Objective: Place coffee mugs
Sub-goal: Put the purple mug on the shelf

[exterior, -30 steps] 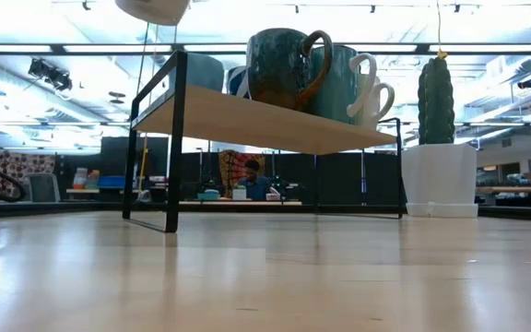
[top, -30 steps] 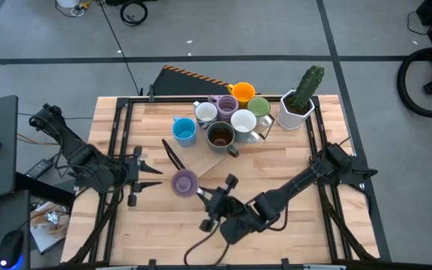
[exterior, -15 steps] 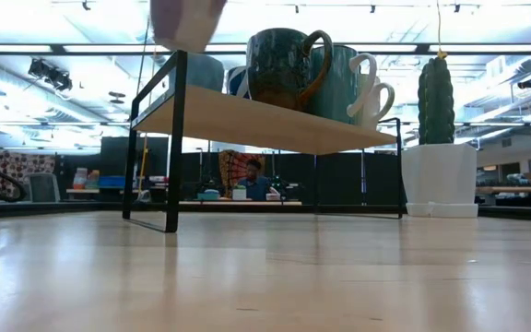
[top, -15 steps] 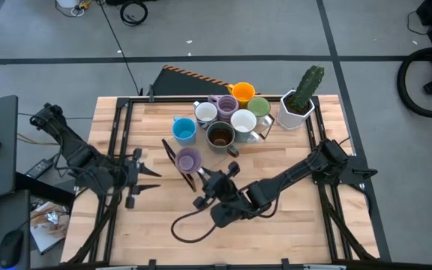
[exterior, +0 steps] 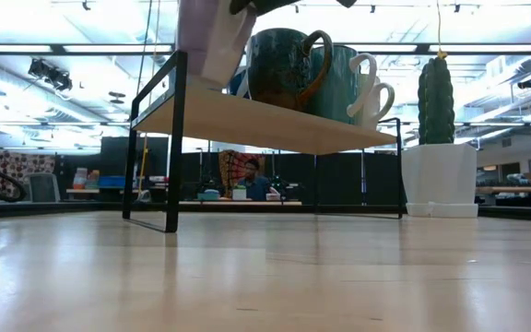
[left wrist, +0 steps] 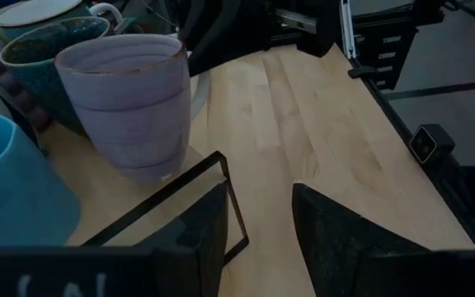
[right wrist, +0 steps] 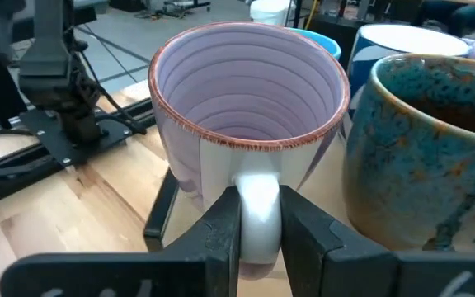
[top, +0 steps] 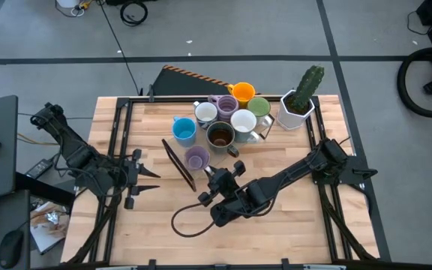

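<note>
A raised wooden shelf (top: 214, 154) with a black frame bears several coffee mugs, among them a blue one (top: 184, 130), a dark brown one (top: 220, 136) and an orange one (top: 244, 92). My right gripper (top: 210, 171) is shut on a purple mug (top: 196, 158) at the shelf's near left corner. In the low view this purple mug (exterior: 210, 37) is tilted, its base just at the shelf board (exterior: 247, 111); whether it touches, I cannot tell. My left gripper (top: 154, 171) waits open at the table's left, pointing at the shelf. My right gripper pinches the purple mug's handle (right wrist: 258, 198) between its two fingers (right wrist: 221, 235). The fingers come nearly level from the table's near right side. The mug (right wrist: 250, 107) stands mouth up and tilted beyond the fingertips, close beside the dark brown mug (right wrist: 423, 157).
A white angular pot with a green cactus (top: 300, 101) stands at the table's far right, beside the shelf. A black cable loop (top: 190, 223) hangs in the air from my right arm. The shelf's black frame rail (top: 178, 163) runs just left of the purple mug.
My right gripper has carried the purple mug toward the table's far edge and a little down, up to the shelf's near left corner. The wrist has rolled, and the mug has turned with it. The grip has stayed shut.
</note>
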